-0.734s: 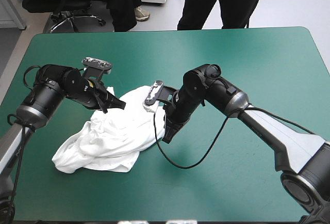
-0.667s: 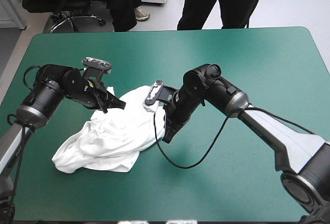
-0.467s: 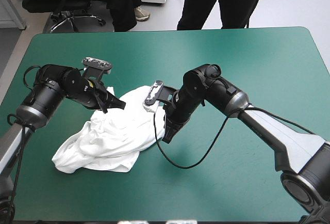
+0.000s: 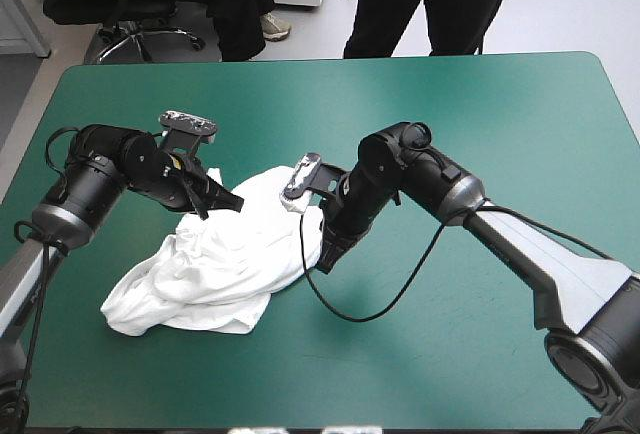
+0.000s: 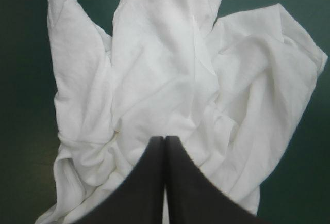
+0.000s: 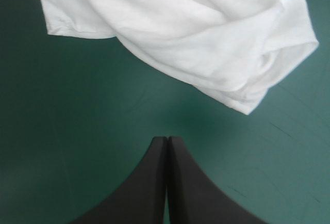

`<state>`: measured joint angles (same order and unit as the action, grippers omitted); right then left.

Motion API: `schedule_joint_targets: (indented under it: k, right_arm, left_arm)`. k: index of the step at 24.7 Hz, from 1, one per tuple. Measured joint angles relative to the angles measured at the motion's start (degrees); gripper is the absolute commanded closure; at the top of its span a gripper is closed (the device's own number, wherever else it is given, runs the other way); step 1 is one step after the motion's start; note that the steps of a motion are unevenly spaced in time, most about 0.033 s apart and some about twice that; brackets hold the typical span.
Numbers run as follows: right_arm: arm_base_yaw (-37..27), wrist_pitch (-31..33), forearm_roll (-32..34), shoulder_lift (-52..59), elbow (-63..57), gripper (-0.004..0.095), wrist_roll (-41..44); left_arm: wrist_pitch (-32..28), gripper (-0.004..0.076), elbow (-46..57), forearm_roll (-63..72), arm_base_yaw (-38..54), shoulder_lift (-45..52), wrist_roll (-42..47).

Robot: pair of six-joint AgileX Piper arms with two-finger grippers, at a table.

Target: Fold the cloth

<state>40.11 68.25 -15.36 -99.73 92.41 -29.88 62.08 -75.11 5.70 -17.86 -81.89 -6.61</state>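
Lying in a crumpled heap on the teal-green tabletop [image 4: 480,134], the shirt [image 4: 215,269] sits off the centre toward 8 o'clock in the high view. Its long axis runs from 8 o'clock to 2 o'clock. The broad, bunched end lies at 8 o'clock and the narrower end points to 2 o'clock, between the two arms.

Compared with the earlier pictures, only the right arm differs. Its wrist and tip sit a little farther toward 1 o'clock, slightly back from the cloth. The left arm and the shirt lie as they did before.

The shirt is white and deeply creased, with loose folds fanning out ahead of the left arm. Along its 6 o'clock side the edge is rolled and rounded. A small flap shows at its 12 o'clock edge, just behind the left arm's tip. No sleeve or collar can be told apart in the heap.

The left fingers [image 5: 144,182] are closed, meeting in one pointed arch over the shirt near its 12 o'clock edge. No cloth shows between them. The right fingers [image 6: 149,182] are closed too, empty, over bare cover just beside the shirt's 3 o'clock edge, with the cloth lying ahead of them.
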Motion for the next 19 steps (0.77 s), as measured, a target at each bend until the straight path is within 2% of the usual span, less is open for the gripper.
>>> schedule_joint_targets:
  k: [4, 5, 14, 15, 17, 19]
  right_arm:
    - [-6.6, -0.1, -0.2, 0.9, 0.0, 0.0921, 0.5]
    - [-11.2, -0.2, 0.8, 2.0, 0.0, 0.0921, 0.6]
    - [-37.4, -0.6, 2.5, 11.1, 0.0, 0.0921, 0.6]
    - [-43.2, -0.6, 2.7, 13.7, 0.0, 0.0921, 0.5]
    - [-50.2, -0.6, 3.0, 17.4, 0.0, 0.0921, 0.5]
    - [-53.3, -0.7, 4.1, 20.4, 0.0, 0.0921, 0.6]
  left_arm:
    - [0.0, 0.0741, 0.0, 0.0, 0.0, 0.0, 0.0]
    - [0.0, 0.0741, 0.0, 0.0, 0.0, 0.0, 0.0]
    - [0.0, 0.0741, 0.0, 0.1, 0.0, 0.0, 0.1]
    - [0.0, 0.0741, 0.0, 0.2, 0.0, 0.0, 0.1]
    - [0.0, 0.0741, 0.0, 0.3, 0.0, 0.0, 0.1]
    - [0.0, 0.0741, 0.0, 0.4, 0.0, 0.0, 0.1]
